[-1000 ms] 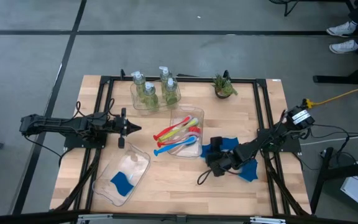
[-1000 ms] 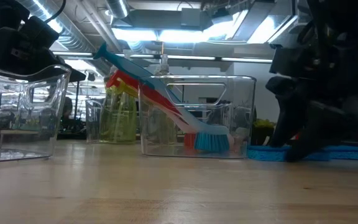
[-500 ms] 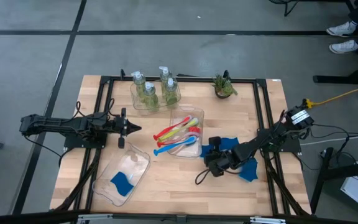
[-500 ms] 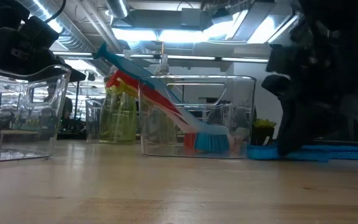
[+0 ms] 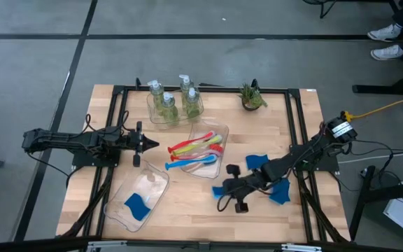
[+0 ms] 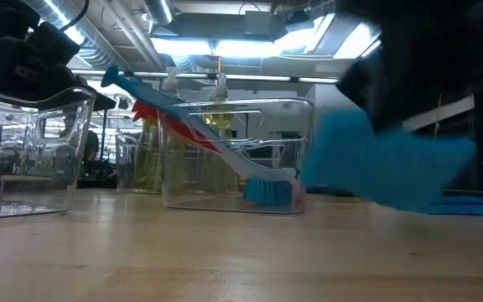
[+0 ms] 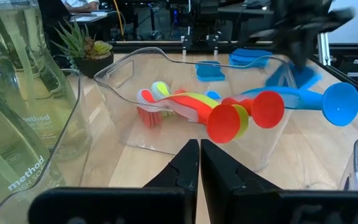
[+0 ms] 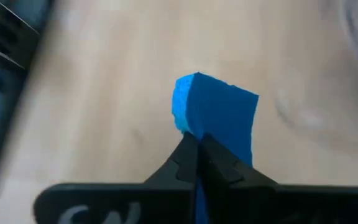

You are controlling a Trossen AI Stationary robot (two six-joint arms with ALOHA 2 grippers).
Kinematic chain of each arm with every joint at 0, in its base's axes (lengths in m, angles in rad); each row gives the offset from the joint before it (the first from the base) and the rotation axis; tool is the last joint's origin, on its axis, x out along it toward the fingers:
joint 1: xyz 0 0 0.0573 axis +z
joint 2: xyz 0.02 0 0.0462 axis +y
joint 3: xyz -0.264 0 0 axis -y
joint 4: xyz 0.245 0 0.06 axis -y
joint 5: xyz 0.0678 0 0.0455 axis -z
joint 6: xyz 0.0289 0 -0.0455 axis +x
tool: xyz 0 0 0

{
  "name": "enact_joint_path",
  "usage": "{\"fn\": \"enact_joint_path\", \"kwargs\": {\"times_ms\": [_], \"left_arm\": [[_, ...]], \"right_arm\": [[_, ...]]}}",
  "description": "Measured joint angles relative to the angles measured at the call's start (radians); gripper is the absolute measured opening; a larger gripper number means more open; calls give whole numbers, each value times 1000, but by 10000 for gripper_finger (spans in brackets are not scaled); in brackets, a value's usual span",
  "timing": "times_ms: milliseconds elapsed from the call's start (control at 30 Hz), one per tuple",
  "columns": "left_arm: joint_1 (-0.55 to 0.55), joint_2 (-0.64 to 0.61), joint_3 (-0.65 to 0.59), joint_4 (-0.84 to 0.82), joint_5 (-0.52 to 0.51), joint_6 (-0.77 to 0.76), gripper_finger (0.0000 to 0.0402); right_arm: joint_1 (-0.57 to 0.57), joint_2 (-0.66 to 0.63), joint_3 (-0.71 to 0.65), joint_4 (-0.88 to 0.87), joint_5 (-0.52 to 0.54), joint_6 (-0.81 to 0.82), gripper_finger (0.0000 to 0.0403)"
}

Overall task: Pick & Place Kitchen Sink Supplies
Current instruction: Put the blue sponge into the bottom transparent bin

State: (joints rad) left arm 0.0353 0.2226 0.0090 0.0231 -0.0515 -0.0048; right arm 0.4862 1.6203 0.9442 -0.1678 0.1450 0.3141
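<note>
Since a second ago the right gripper (image 5: 222, 190) has pulled away from the sponge pile toward the desk's middle front, its fingers now pinched on a blue sponge piece (image 8: 219, 115) lifted off the wood. The brush tray (image 5: 212, 133) has also slid slightly left.

At the left edge, the left gripper (image 5: 151, 144) hangs with its fingers pressed together, holding nothing. Near the front left corner a clear tray (image 5: 152, 183) holds one blue sponge (image 5: 138, 206). At the back edge, the pump bottles (image 5: 166, 103) stand in their tray. In the middle, the red, yellow-green and blue brushes (image 5: 194, 154) lie in the brush tray. Right of it, two more sponge pieces (image 5: 257, 161) rest on the desk beside the right arm. The potted plant (image 5: 252, 96) sits at the back edge.
</note>
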Motion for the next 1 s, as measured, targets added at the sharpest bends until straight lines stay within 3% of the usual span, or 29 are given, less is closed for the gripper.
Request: {"fn": "enact_joint_path", "kwargs": {"times_ms": [200,333,700,1000], "left_arm": [[0,0,0,2,0,0,10],[0,0,0,3,0,0,13],[0,0,0,3,0,0,11],[0,0,0,0,0,0,9]], "right_arm": [[-7,7,2,315,-145,-188,4],[-27,17,3,430,-261,-260,4],[-79,47,14,593,-375,-337,5],[-103,208,222,586,-423,-486,5]]}}
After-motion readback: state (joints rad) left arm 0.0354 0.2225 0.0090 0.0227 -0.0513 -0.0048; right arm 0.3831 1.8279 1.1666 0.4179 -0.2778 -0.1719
